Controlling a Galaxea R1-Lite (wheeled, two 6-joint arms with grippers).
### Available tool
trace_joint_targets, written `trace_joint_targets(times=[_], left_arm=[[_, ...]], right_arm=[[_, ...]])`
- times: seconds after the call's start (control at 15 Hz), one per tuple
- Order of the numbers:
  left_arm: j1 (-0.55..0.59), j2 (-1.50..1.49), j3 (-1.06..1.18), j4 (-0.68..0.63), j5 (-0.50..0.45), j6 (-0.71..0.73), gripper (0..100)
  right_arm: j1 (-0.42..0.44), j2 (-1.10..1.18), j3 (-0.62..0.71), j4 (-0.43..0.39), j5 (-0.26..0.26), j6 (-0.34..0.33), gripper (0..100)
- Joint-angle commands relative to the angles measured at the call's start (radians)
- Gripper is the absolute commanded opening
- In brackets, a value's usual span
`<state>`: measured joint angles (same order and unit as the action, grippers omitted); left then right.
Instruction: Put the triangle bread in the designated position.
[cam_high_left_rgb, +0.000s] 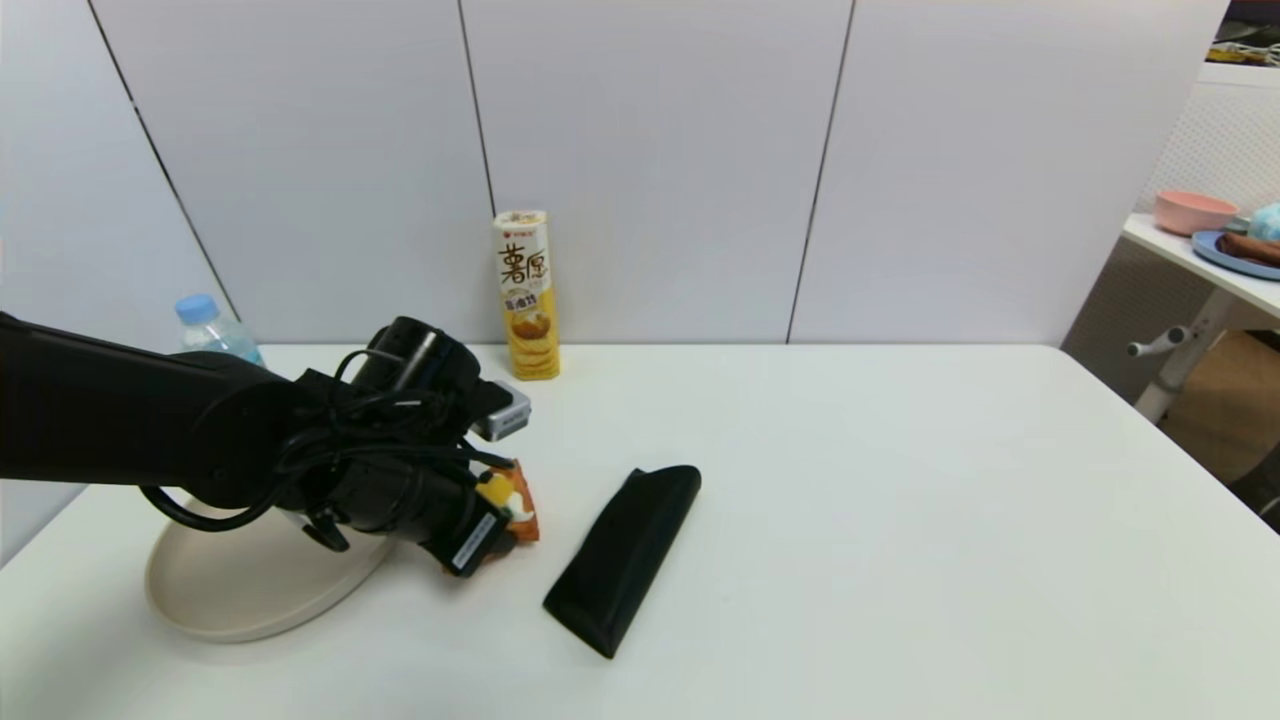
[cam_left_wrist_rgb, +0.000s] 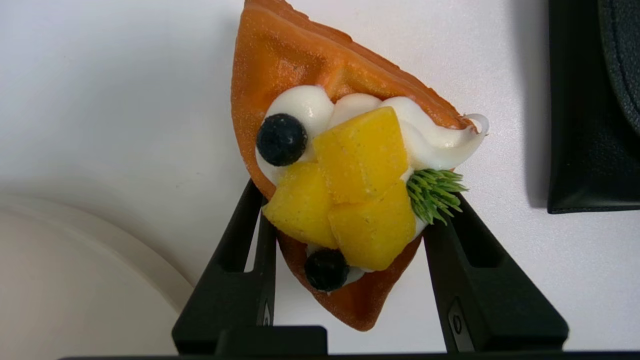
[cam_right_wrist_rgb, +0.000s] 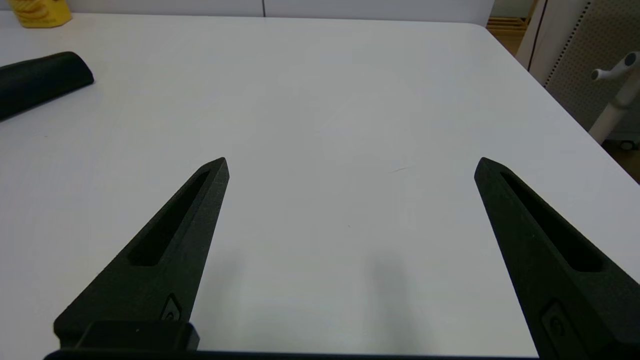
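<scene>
The left gripper (cam_left_wrist_rgb: 350, 200) pinched the triangle bread (cam_left_wrist_rgb: 345, 165) near the white table's (cam_high_left_rgb: 900, 500) left edge, between cream plate (cam_high_left_rgb: 230, 590) and black pouch (cam_high_left_rgb: 625, 560); the wrist view showed its fruit best. The right gripper (cam_right_wrist_rgb: 350, 162) hung spread. Behind stood a chips can (cam_high_left_rgb: 526, 295) and a bottle (cam_high_left_rgb: 215, 330).

The triangle bread (cam_left_wrist_rgb: 280, 60) is orange-brown with white cream, yellow fruit cubes, dark berries and a green sprig. At lower left of the head view sits a cream plate (cam_high_left_rgb: 215, 590); the pouch (cam_high_left_rgb: 622, 557) is black, the tall canister (cam_high_left_rgb: 526, 294) yellow and white with brown characters.
</scene>
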<state>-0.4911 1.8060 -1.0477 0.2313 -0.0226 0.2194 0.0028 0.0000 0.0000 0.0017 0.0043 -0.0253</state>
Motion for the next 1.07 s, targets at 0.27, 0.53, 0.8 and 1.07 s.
trace_joint_targets(times=[0.27,0.53,0.8,1.07], left_arm=[[0.017,-0.005,-0.040,0.082,-0.004,-0.040,100],[0.023,-0.005,-0.038,0.080,-0.002,-0.043,100],[0.025,-0.023,-0.038,0.086,-0.002,-0.044,100],[0.025,-0.174,-0.157,0.180,0.000,-0.044,100]], right_arm=[[0.000,0.000,0.002,0.000,0.000,-0.001,100],[0.000,0.000,0.002,0.000,0.000,-0.001,100],[0.000,0.000,0.002,0.000,0.000,-0.001,100],[0.000,0.000,0.002,0.000,0.000,-0.001,100]])
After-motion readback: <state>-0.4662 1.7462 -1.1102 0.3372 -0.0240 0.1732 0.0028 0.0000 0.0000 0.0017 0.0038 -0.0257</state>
